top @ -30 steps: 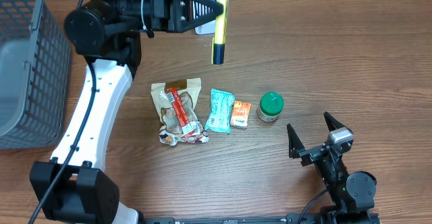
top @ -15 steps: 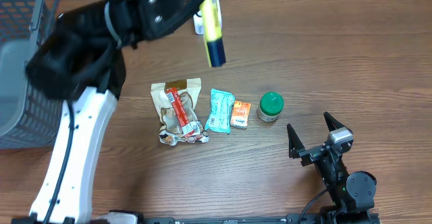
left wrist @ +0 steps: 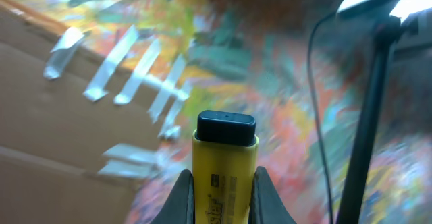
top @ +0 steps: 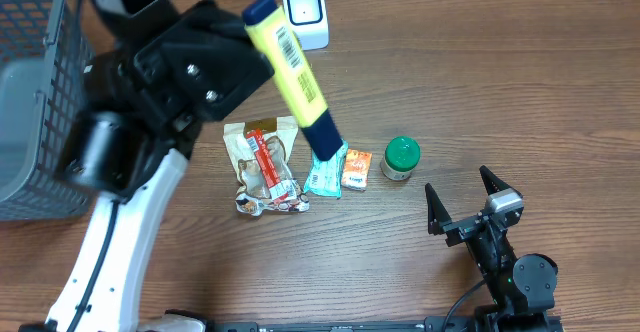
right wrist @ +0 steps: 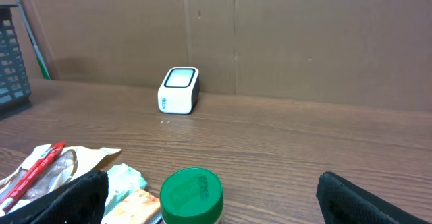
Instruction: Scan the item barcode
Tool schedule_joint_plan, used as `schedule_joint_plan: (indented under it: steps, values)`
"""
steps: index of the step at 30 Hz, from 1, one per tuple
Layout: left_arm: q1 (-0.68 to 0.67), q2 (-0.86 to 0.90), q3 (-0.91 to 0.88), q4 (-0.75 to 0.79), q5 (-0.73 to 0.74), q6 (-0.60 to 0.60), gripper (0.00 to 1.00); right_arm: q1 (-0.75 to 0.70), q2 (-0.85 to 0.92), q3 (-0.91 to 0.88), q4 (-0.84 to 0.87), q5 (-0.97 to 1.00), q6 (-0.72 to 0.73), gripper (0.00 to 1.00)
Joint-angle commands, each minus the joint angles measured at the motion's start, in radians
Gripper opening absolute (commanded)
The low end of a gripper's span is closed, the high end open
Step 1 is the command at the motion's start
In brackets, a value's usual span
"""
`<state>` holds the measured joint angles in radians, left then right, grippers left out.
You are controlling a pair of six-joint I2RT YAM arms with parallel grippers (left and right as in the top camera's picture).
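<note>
The left pincer (left wrist: 224, 204) is clamped on a yellow marker (top: 295, 77), one finger (left wrist: 181, 198) pressed to each side of its barrel. In the left wrist view the marker's dark cap points away from the camera toward a blurred background. From overhead the marker hangs above the tabletop (top: 500, 82), tilted. Its upper end shows just beside the white scanner (top: 304, 12) and its dark lower end overlaps a teal wrapper (top: 322, 172). A barcode (top: 286, 42) shows on the barrel, facing upward.

On the tabletop below lie a snack packet (top: 262, 167), the teal wrapper, a small orange packet (top: 356, 169) and a green-lidded jar (top: 401, 157) in a row. A grey basket (top: 30, 122) stands at the left edge.

The right pincer (top: 459, 184) rests near the front edge, spread wide and holding nothing, well apart from the marker.
</note>
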<state>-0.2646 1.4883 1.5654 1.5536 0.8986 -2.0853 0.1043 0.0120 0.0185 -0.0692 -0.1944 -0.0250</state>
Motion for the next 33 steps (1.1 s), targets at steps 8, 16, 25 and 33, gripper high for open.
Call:
schedule_joint_plan:
  steps: [8,16,25,33]
  values:
    - [-0.158,0.086,0.01,0.027,-0.274,-0.002,0.04,-0.006,-0.008,-0.011,0.005,0.01,0.006,1.0]
    - [-0.243,0.082,0.01,0.027,-0.348,-0.002,0.04,-0.006,-0.008,-0.011,0.005,0.011,0.006,1.0]
    - [-0.262,0.08,0.01,0.027,-0.359,-0.002,0.04,-0.006,-0.008,-0.011,0.005,0.01,0.006,1.0]
    - [-0.29,0.079,0.01,0.027,-0.439,-0.002,0.04,-0.006,-0.008,-0.011,0.005,0.01,0.006,1.0]
